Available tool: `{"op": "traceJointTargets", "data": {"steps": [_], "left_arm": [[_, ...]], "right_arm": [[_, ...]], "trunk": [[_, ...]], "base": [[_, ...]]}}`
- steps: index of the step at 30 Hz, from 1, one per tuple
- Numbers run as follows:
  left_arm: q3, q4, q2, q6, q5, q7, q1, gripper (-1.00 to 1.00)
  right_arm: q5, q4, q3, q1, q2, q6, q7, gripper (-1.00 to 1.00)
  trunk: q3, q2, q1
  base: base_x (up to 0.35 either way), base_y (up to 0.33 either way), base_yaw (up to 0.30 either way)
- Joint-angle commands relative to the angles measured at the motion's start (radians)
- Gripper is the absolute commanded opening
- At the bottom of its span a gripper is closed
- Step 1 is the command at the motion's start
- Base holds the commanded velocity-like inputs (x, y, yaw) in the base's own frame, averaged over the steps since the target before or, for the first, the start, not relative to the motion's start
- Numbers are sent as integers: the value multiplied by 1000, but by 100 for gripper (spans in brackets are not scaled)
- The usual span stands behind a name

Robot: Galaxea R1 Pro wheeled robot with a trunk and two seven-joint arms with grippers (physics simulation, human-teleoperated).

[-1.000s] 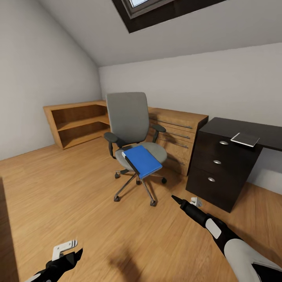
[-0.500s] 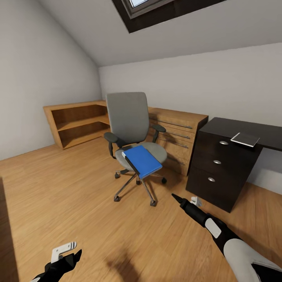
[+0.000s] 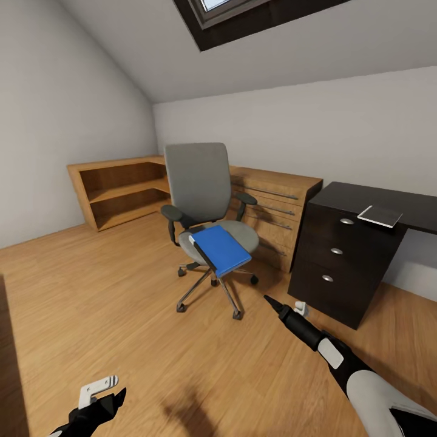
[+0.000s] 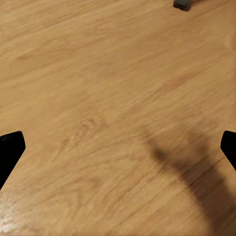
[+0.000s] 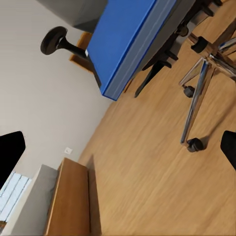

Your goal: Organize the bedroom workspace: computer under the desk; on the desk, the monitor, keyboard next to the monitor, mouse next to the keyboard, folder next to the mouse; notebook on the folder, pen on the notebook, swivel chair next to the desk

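Right gripper, at the end of the black-and-white right arm, is held low over the wooden floor and aimed toward the swivel chair; in the right wrist view its two dark fingertips sit at opposite edges of the picture, so the jaws stand wide apart and hold nothing. Left gripper hangs low at the near left over bare floor; the left wrist view likewise shows its fingertips at opposite edges, spread apart and empty, with a soft shadow on the boards between them. The folder, bright blue with a dark spine, lies flat on the grey seat of the swivel chair, one corner overhanging the front edge; in the right wrist view it appears above the chrome star base and castors. The chair stands apart from the desk, whose black drawer unit with three round silver knobs occupies the right. A small flat rectangular object, too small to identify, rests on the desk top. Behind the chair a light wooden dresser and an open wooden shelf unit line the walls beneath a skylight.
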Motion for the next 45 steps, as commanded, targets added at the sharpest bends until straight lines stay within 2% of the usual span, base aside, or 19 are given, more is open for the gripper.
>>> {"op": "traceJointTargets", "data": {"steps": [1, 16, 45], "left_arm": [[0, -1, 0, 5, 10, 4, 0, 100], [0, 2, -1, 5, 12, 4, 0, 100], [0, 11, -3, 5, 12, 5, 0, 100]], "right_arm": [[-9, 2, 0, -1, 0, 10, 9, 100], [-10, 19, 0, -1, 0, 9, 39, 100], [-8, 36, 3, -1, 2, 7, 37, 100]], "trunk": [[-1, 0, 0], [-1, 0, 0], [-1, 0, 0]], "base": [[0, 0, 0], [51, 7, 0], [291, 120, 0]]}}
